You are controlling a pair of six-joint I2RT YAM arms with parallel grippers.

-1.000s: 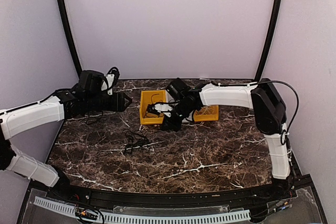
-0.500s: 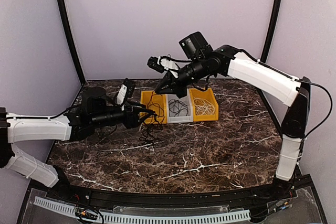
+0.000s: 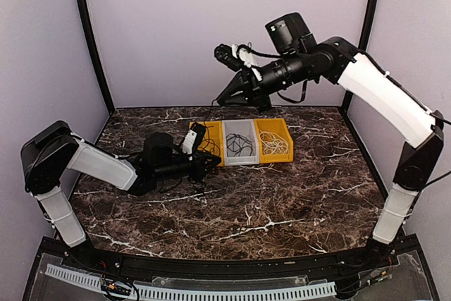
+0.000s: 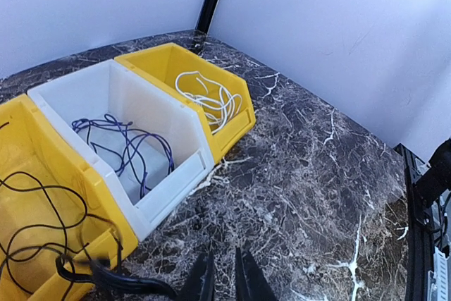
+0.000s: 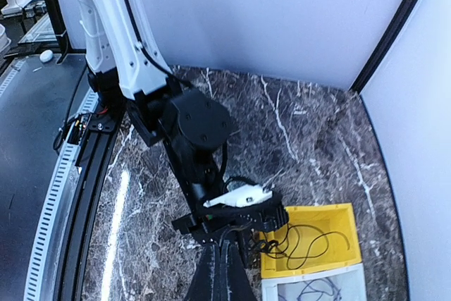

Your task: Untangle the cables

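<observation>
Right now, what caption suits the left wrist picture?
Three bins side by side on a marble table, holding a black cable, a dark cable and a white cable.

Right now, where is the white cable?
In the top view, the white cable lies coiled inside the yellow bin at the right end of the row of three, directly beside the grey middle bin.

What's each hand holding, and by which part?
Cannot be told for the left hand: nearly shut, it sits beside the black cable; the shut right hand holds that cable, which hangs from its fingers.
</observation>
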